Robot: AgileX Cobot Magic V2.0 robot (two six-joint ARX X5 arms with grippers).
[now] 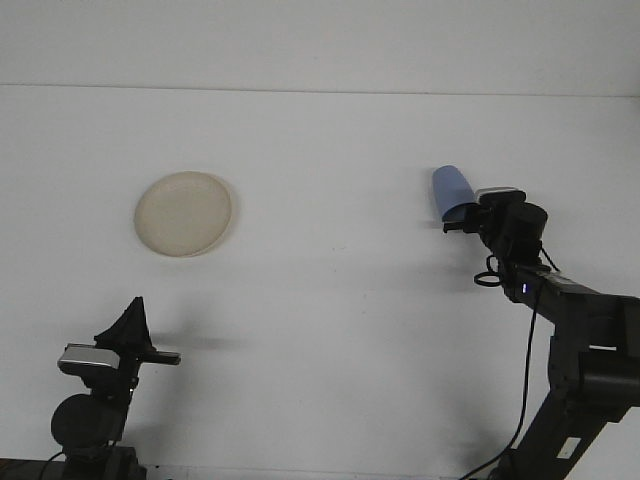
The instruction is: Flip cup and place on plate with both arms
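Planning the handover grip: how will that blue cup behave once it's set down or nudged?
The blue cup looks like thin, smooth plastic, so probably light and somewhat slippery. It is taller than wide, so it may tip easily. On its side, its round tapered wall would likely roll in a curve.

Right hand [458, 217] low, clamped shut; left hand [135, 335] higher, idle.

White table [330, 330] — cream plate [184, 214]

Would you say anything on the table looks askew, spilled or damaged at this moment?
Only the blue cup stands out: it lies on its side on the table; the plate lies flat and intact, with no spill visible.
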